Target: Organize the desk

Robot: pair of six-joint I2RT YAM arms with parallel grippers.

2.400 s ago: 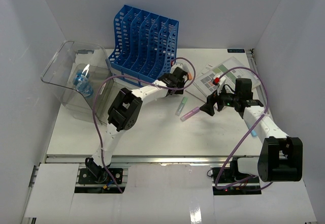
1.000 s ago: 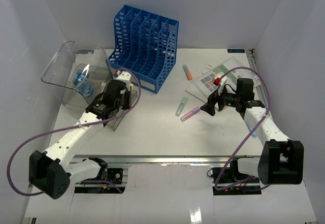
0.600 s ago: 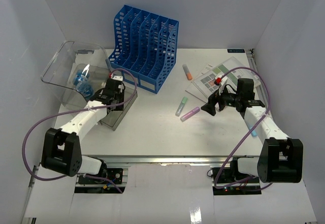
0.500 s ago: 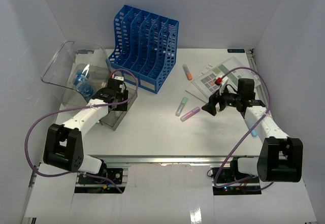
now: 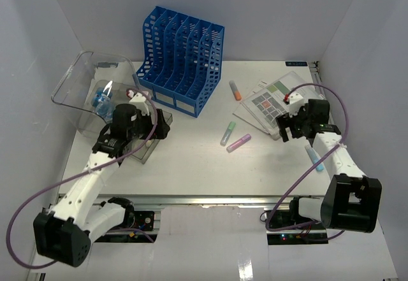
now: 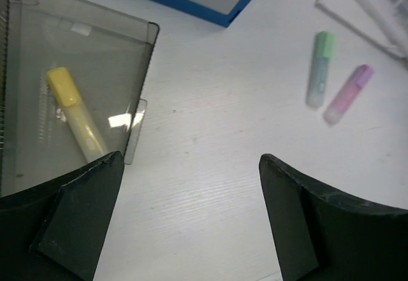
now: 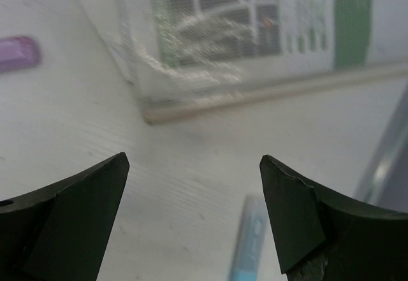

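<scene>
The flat white desk point(image 5: 191, 166) lies bare along its front middle. A tall blue slotted plastic file rack point(image 5: 182, 51) walls the back; a green highlighter point(image 5: 228, 132) and purple highlighter point(image 5: 238, 143) litter the centre.

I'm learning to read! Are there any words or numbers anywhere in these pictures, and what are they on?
Nothing here can be read.
Printed sheet under clear plastic: grids and tiny print, too blurred.
Blue pen: a small mark, too blurred.
Dark tag at the far edge of the desk: too small.
White label strips on the blue file rack: a bit of dark writing, too blurred.
</scene>
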